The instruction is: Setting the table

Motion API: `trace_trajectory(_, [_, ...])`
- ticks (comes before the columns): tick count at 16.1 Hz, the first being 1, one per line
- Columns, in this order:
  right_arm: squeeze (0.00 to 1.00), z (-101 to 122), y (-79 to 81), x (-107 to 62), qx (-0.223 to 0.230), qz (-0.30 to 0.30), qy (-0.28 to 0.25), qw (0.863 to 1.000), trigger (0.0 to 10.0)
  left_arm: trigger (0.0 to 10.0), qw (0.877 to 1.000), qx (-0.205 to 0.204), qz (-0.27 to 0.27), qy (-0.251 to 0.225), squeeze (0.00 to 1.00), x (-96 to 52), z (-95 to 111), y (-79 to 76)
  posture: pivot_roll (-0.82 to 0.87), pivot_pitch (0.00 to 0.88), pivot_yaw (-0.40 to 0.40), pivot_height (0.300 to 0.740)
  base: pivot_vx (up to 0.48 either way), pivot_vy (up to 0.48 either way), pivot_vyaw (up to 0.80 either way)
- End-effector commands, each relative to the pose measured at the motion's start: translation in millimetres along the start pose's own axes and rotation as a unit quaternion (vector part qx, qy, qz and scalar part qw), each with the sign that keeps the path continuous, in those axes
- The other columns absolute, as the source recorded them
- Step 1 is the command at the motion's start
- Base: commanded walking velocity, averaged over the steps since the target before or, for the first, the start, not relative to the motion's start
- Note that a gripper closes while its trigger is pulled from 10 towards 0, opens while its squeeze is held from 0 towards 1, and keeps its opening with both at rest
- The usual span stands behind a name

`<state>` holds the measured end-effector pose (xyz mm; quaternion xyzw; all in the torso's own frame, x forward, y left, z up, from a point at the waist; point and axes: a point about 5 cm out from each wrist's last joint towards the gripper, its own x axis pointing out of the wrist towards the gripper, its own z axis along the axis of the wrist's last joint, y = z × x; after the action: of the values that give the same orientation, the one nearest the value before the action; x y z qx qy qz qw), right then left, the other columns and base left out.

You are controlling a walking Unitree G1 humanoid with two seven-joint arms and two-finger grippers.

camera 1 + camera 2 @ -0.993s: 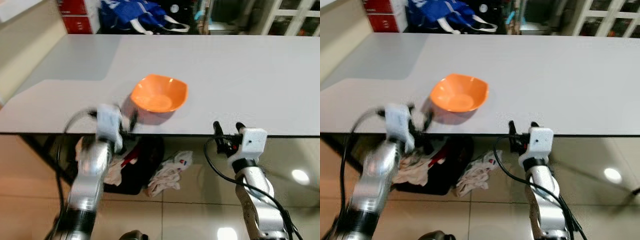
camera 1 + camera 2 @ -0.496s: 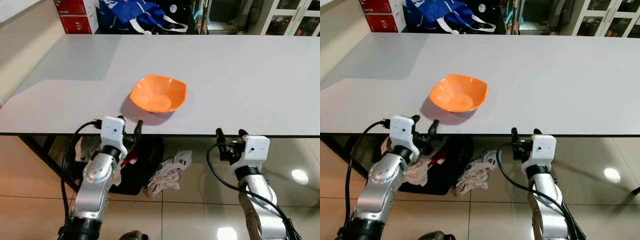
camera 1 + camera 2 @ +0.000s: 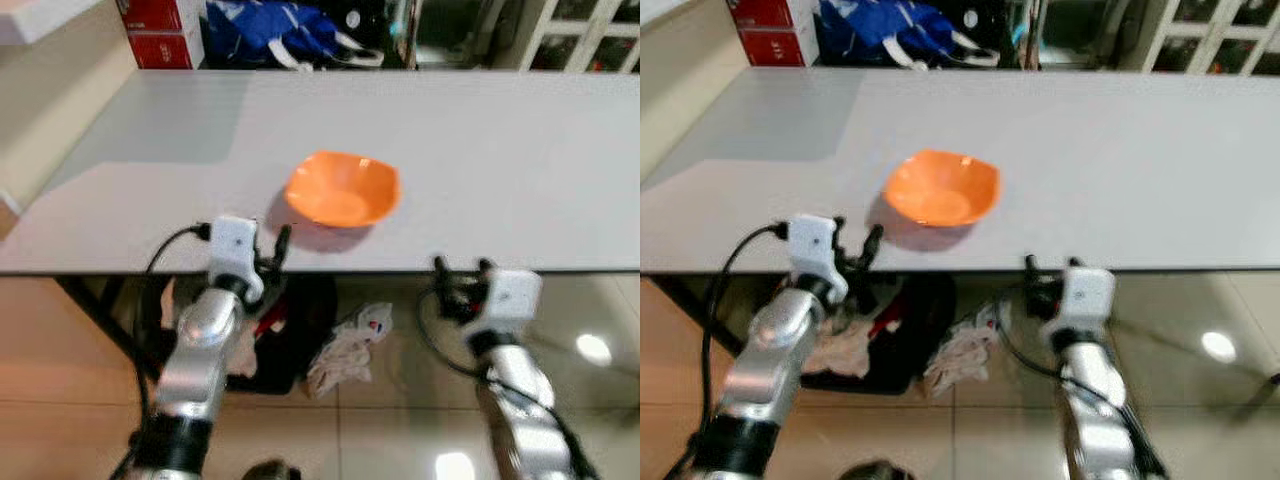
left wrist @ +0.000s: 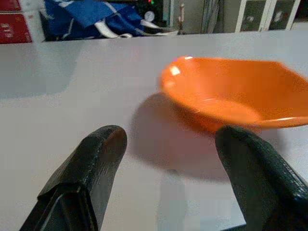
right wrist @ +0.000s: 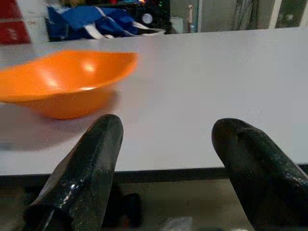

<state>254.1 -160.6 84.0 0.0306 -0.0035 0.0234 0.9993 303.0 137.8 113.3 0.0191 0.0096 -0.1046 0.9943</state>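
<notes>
- Left eye view: the orange bowl [image 3: 343, 188] stands upright on the grey worktop [image 3: 500, 150], just ahead of the left hand [image 3: 270, 247] and slightly to that hand's right. The left hand sits at the worktop's near edge, fingers apart, holding nothing.
- Left eye view: the right hand [image 3: 460, 270] is just below the near edge of the worktop, with the bowl ahead of it and well off to its left. Its two fingers stand apart and hold nothing.
- Right eye view: under the worktop, below and between the two hands, crumpled cloths [image 3: 958, 358] lie on the tiled floor [image 3: 1200, 400] beside a dark bin [image 3: 902, 330]. A blue bag [image 3: 880, 25] and red boxes [image 3: 770, 30] lie beyond the far edge.
- Left wrist view: the left hand's fingers [image 4: 86, 178] are wide open over the worktop surface. The bowl lies just beyond the fingertips, apart from them, its shadow reaching toward the gap.
- Right wrist view: the right hand's fingers [image 5: 82, 173] are wide open and empty at the worktop edge. The bowl sits ahead, past the one fingertip, not touching it.
</notes>
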Motion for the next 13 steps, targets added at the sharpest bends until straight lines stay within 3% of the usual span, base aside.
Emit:
trace_trajectory(1, [0.00,-0.1,-6.7,-2.8,-0.003,-0.009,-0.002,1.000,10.0,10.0,1.000,-0.007,0.000,0.004,0.00,2.8,0.4,-3.4,-0.02,0.000,0.036,0.740,0.000,0.476,0.00])
trace_trajectory(8, [0.00,-4.5,-4.6,-4.5,-0.007,0.000,0.009,1.000,10.0,10.0,1.000,0.008,0.011,0.008,0.00,4.1,-0.2,0.1,-0.01,0.000,0.035,0.740,0.000,0.477,0.00])
trace_trajectory(13, [0.00,-7.0,-1.6,-2.5,-0.013,0.013,0.016,1.000,10.0,10.0,1.000,0.012,0.020,0.010,0.00,2.8,-1.6,2.5,0.00,0.000,0.028,0.740,0.000,0.480,0.77])
